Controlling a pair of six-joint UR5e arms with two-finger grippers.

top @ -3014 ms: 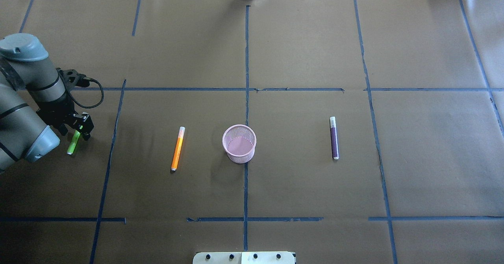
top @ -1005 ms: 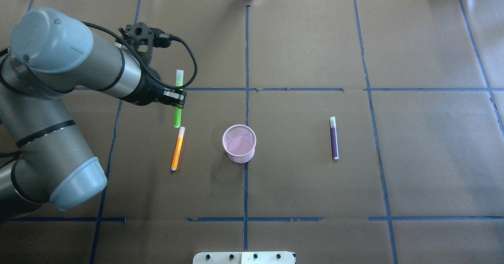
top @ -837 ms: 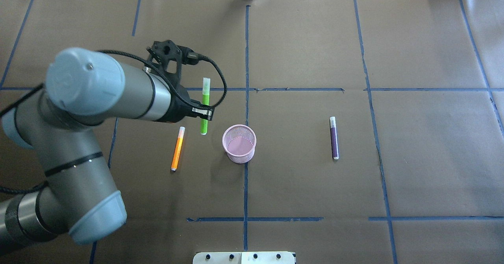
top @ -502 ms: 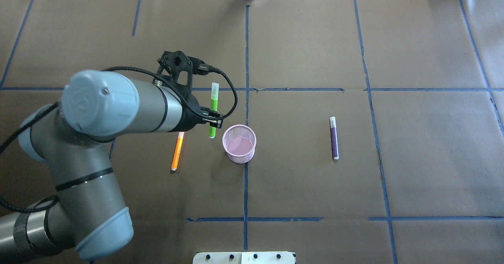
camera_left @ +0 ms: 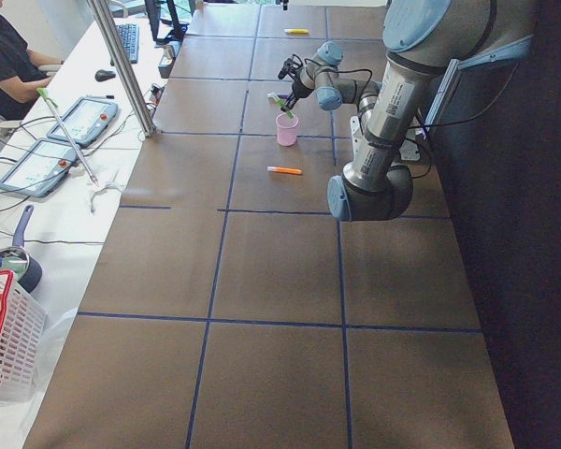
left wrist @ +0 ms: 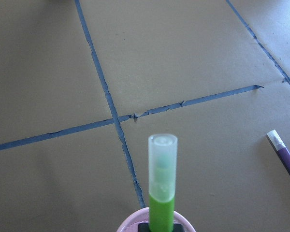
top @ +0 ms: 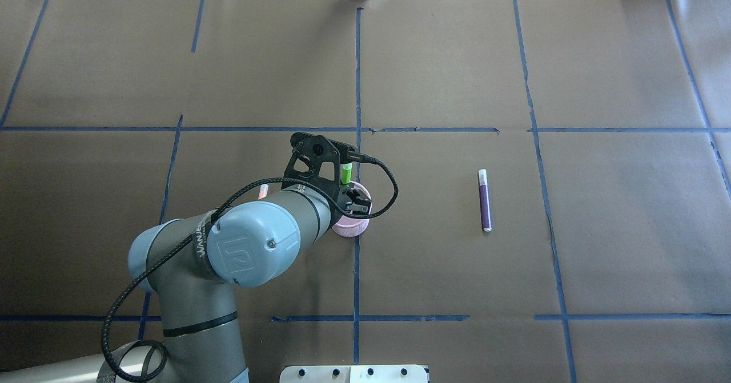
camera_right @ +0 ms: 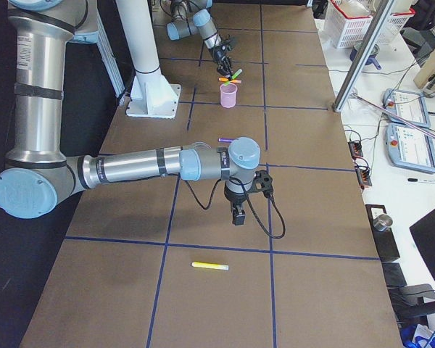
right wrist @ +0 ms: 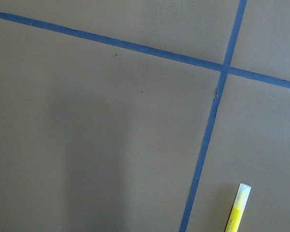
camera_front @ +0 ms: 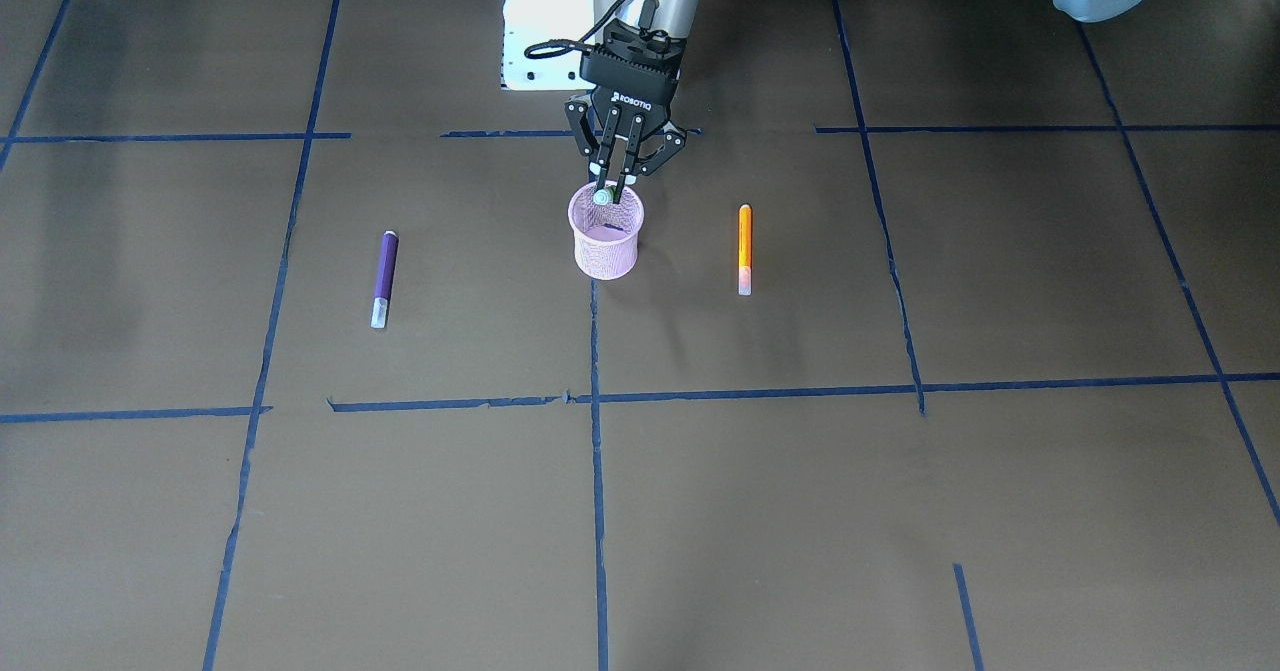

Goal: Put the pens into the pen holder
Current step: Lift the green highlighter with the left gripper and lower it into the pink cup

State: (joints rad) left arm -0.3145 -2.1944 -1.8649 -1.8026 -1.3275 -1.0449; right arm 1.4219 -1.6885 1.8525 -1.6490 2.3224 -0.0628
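Observation:
My left gripper [camera_front: 612, 189] is shut on the green pen [camera_front: 602, 195] and holds it tilted over the pink mesh pen holder [camera_front: 606, 243]. In the left wrist view the green pen [left wrist: 162, 183] points away, cap end up, with the holder's rim [left wrist: 130, 224] just below it. In the overhead view the gripper [top: 349, 197] and arm cover most of the holder [top: 349, 230]. The orange pen [camera_front: 744, 248] lies on the table on the robot's left of the holder. The purple pen [camera_front: 381, 278] lies on its right. My right gripper [camera_right: 237, 214] hangs low over the table far off; open or shut, I cannot tell.
A yellow marker [camera_right: 209, 266] lies near the right gripper and shows in the right wrist view [right wrist: 238, 208]. Blue tape lines cross the brown table cover [top: 457, 269]. An operator's desk with pendants [camera_left: 51, 150] and a basket [camera_left: 5, 337] stands beyond the far edge.
My left arm has carried the green pen from the table's left side rightward, past the orange pen, to over the pen holder. The orange and purple pens have not moved.

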